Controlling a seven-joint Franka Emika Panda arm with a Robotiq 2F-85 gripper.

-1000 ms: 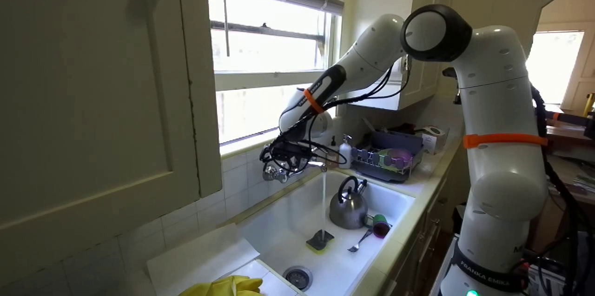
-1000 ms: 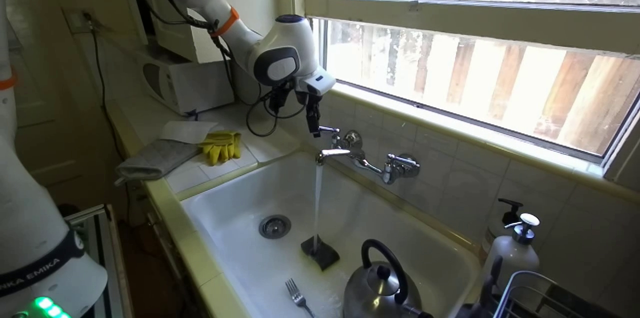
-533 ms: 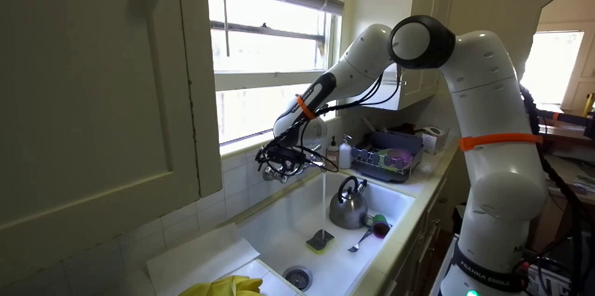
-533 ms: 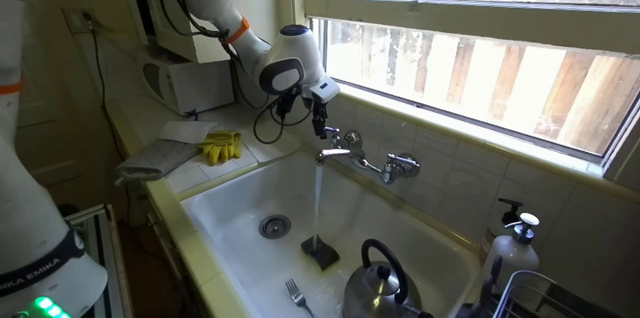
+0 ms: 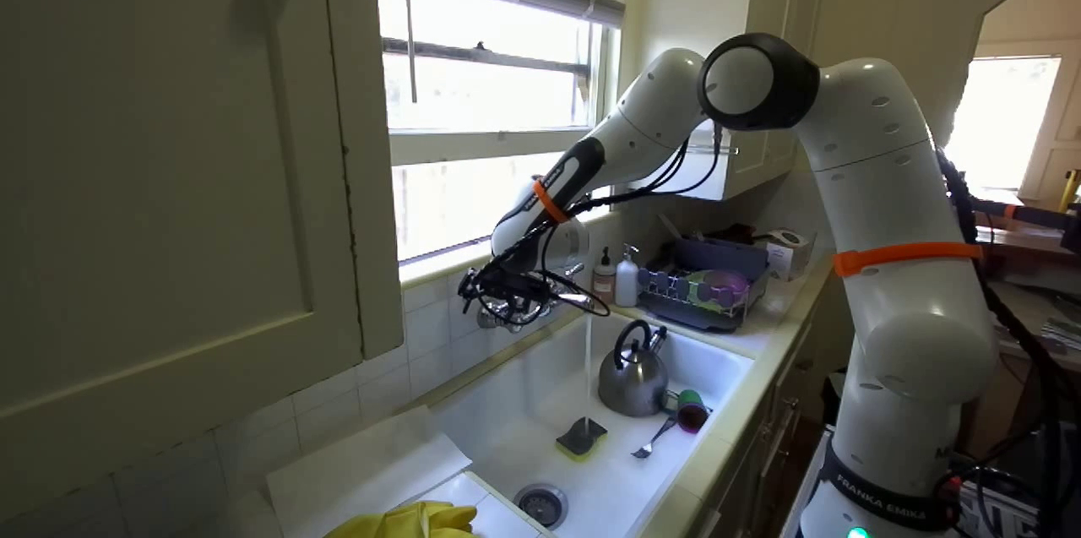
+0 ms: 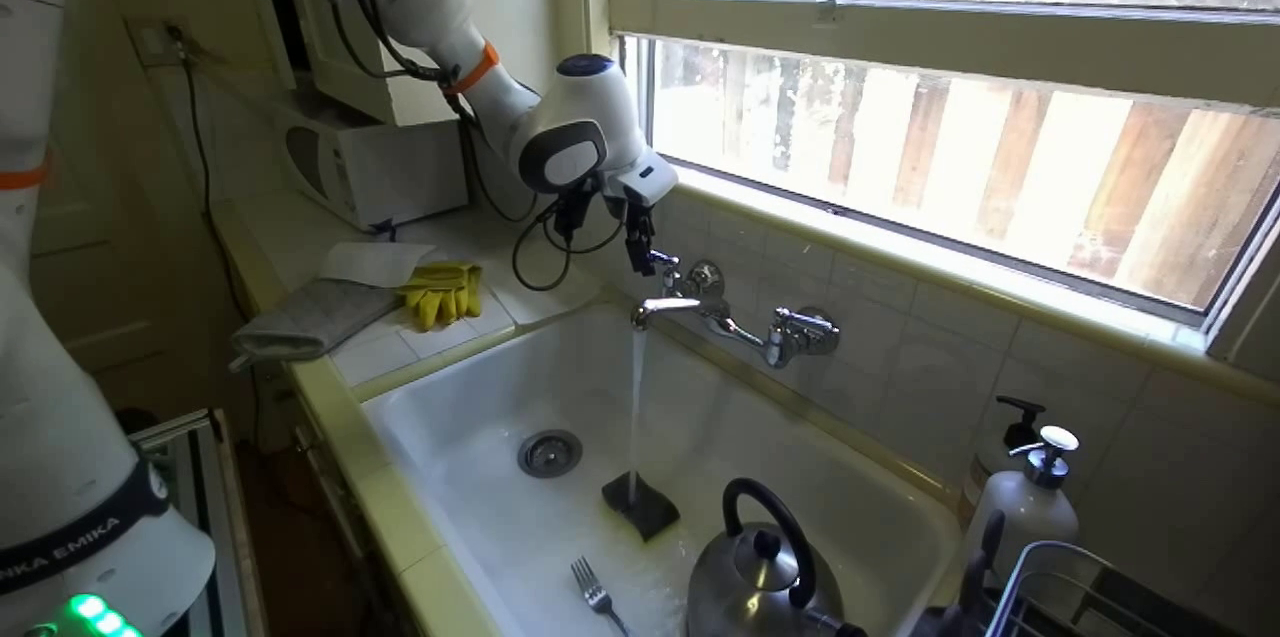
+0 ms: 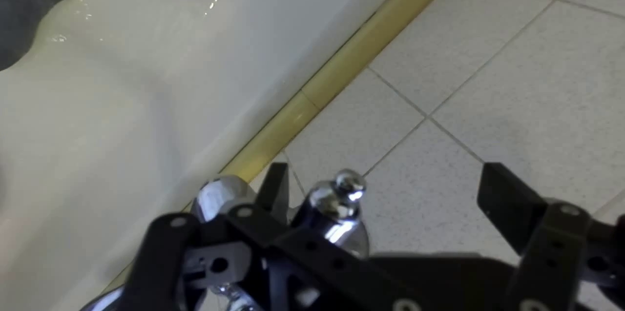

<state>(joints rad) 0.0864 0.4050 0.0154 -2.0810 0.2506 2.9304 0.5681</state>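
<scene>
"Faucet handle (image 7: 337, 206), chrome, ball-tipped. Nearest thing to the gripper (image 7: 383, 186), yes?"

"Yes. It's against the tiled wall (image 6: 900, 367) behind the sink (image 6: 450, 437), on the side of the faucet away from the kettle (image 5: 633, 386)."

"Gripper state?"

"Spread wide, nothing held. Wrist view has the handle showing between the fingers, close to one, well apart from the other. Touching? Can't tell."

"Why so wide?"

"Probably room to fit around the handle. Fingers point down, likely so the wrist stays above the spout (image 6: 670, 305)."

"Sponge (image 6: 642, 507)?"

"On the sink floor, right where the stream (image 6: 636, 387) lands. Looks placed for soaking. Kettle's upright just beyond, handle on top, presumably just so it's stable and easy to lift."

"Rest of the sink?"

"Fork (image 5: 652, 441) lying flat, cup (image 5: 691, 413) on its side near the kettle. Probably just dropped in as used dishes."

"Gloves (image 6: 440, 292)?"

"Yellow, on the counter (image 6: 375, 357) outside the sink. Likely to keep them dry."
</scene>
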